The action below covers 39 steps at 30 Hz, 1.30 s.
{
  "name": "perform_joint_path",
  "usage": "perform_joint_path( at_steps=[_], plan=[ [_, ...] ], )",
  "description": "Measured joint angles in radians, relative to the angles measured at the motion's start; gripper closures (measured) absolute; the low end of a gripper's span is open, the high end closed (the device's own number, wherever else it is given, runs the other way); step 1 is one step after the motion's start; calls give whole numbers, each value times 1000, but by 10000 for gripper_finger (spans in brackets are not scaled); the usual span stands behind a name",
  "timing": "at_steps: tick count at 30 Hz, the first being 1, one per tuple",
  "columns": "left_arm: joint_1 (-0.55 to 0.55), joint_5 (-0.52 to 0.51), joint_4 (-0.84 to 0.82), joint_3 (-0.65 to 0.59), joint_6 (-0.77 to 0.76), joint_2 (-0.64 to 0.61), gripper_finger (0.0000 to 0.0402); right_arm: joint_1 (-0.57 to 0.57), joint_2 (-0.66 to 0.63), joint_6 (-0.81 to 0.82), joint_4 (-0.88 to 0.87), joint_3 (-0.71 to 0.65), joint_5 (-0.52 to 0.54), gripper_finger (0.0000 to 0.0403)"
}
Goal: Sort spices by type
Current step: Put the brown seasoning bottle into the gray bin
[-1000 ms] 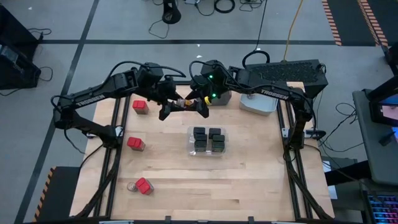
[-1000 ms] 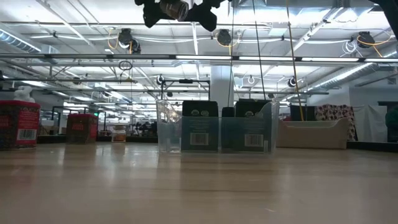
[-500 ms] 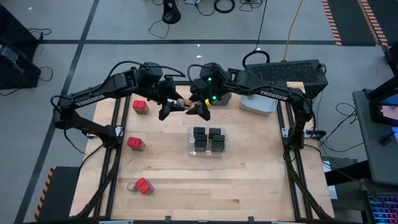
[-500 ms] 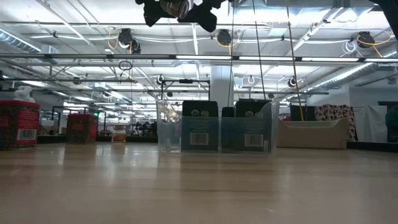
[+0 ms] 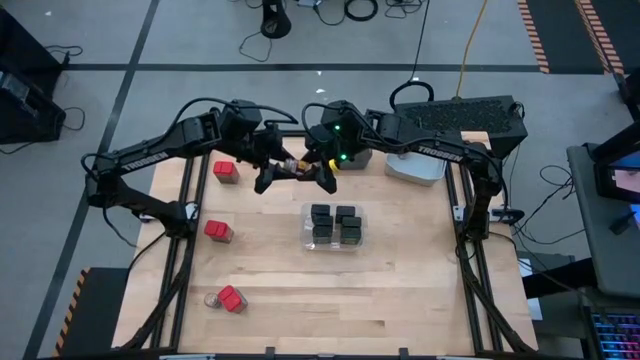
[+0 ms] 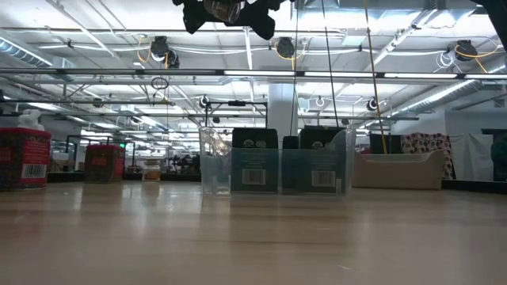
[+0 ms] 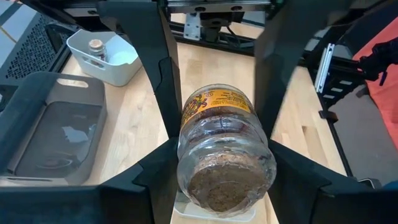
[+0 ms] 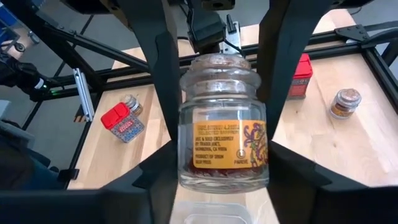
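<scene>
1. Three red-topped boxes [image 5: 225, 171] stand apart down the left part of the table [image 5: 400, 290].
2. One small round jar [image 5: 212, 299] touches the lowest red box at lower left; its lid is hard to make out.
3. The left claw [image 5: 283, 169] grips one held jar [image 5: 294, 165] above the table at upper centre.
4. The right claw [image 5: 312, 169] is at this jar's other end; I cannot tell if it clenches.
5. One clear bin [image 5: 308, 243] at centre holds four black boxes [image 5: 320, 214].
6. One dark grey bin [image 7: 56, 130] is mostly hidden under the right arm.
7. One light grey bin [image 5: 415, 168] at upper right holds one tan-lidded jar [image 7: 95, 45].
</scene>
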Motion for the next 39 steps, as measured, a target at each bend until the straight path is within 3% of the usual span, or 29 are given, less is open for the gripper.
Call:
perform_joint_path(
  at_steps=[3, 13, 19, 22, 26, 30, 33, 36, 39],
  plan=[
    [0, 3, 0, 0, 1, 0, 193, 0, -1, -2, -3, 0, -1, 242],
    [9, 1, -3, -1, 4, -18, 146, 0, -16, -39, -108, 0, -3, 244],
    [79, 11, -4, -1, 24, -125, 140, -27, -95, -110, -188, -4, -2, 244],
    [121, 25, 20, -8, 27, -208, 139, -67, -172, -111, -156, -87, -2, 244],
    [150, 28, 247, -121, -55, -335, 139, -121, -323, -26, 164, -340, -11, 244],
    [137, 32, 797, -376, -290, -407, 139, -142, -436, 229, 825, -680, -34, 237],
    [124, 25, 1253, -553, -530, -376, 139, -128, -443, 432, 1272, -870, -62, 231],
    [108, 18, 1540, -628, -722, -283, 139, -98, -404, 541, 1480, -972, -60, 233],
    [88, 20, 1567, -630, -760, -195, 139, -62, -352, 596, 1536, -1000, -37, 235]
  ],
)
